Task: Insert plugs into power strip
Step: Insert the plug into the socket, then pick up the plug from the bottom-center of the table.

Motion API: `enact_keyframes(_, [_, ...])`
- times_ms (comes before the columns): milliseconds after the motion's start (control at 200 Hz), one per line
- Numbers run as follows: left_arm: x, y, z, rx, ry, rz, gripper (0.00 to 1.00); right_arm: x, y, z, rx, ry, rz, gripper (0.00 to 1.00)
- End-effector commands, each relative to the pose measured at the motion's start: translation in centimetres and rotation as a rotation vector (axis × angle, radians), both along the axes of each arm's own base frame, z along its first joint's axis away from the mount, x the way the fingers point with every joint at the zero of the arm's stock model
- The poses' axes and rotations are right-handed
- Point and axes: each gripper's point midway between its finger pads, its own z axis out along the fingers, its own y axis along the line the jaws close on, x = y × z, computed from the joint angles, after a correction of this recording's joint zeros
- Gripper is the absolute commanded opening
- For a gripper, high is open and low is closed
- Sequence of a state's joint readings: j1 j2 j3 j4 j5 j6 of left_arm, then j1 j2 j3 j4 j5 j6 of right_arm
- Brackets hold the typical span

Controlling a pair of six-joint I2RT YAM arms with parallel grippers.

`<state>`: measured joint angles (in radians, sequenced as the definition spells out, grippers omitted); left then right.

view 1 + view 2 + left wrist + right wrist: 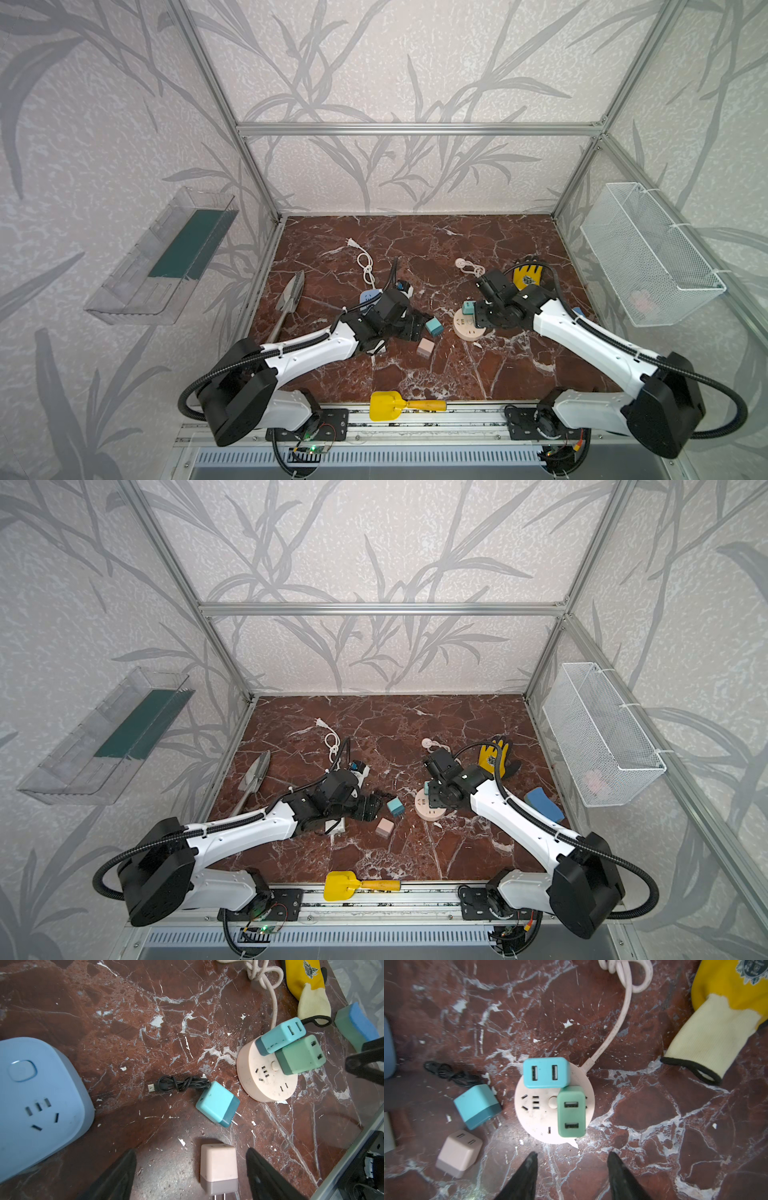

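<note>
The pink plug (218, 1165) lies on its side on the red stone table (124, 1022). It is lower than the two black fingers (116, 1178) of the left gripper (190, 1149). Those fingers stand wide apart. They hold nothing and touch nothing. In both top views this pink plug (425, 347) sits low in the frame, near the middle.

A loose teal plug (217, 1103) lies on the table just past the pink one, with its pins sticking out sideways. It touches a little knotted black cable (178, 1084).

The round pink power strip (542, 1122) is to the right of the middle in both top views. A second teal plug (546, 1072) and a green plug (572, 1111) stand plugged into it, close together.

The right gripper (572, 1153) hangs just beside that strip. Its fingers are apart too, and nothing is between them.

A big blue power strip (37, 1105) lies well apart from the pink plug.
</note>
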<state>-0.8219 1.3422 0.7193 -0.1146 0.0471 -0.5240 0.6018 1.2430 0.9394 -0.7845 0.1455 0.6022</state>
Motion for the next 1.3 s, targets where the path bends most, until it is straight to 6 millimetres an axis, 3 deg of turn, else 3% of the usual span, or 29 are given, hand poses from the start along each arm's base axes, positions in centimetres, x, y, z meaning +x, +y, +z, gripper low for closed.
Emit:
enact_keyframes(0, [-1.0, 0.9, -0.5, 0.037, 0.028, 0.004, 0.78, -1.3, 0.7, 0.0, 0.089, 0.022, 0.006, 0.48])
enact_keyframes(255, [-2.9, 0.7, -1.6, 0.068, 0.070, -0.022, 0.76, -2.5, 2.8, -0.6, 0.157, 0.054, 0.036, 0.41])
enact_keyframes(490, [-5.1, -1.4, -3.2, 0.095, 0.080, -0.139, 0.70, -2.3, 3.9, -0.9, 0.175, 0.066, 0.062, 0.38])
enact_keyframes(1015, [-4.8, -3.5, -5.4, 0.175, 0.088, -0.195, 0.69, -2.6, 5.0, -2.0, 0.185, 0.096, 0.078, 0.37])
enact_keyframes(1300, [-5.0, -4.2, -5.6, 0.184, 0.086, -0.210, 0.69, -2.7, 5.2, -2.7, 0.185, 0.107, 0.081, 0.36])
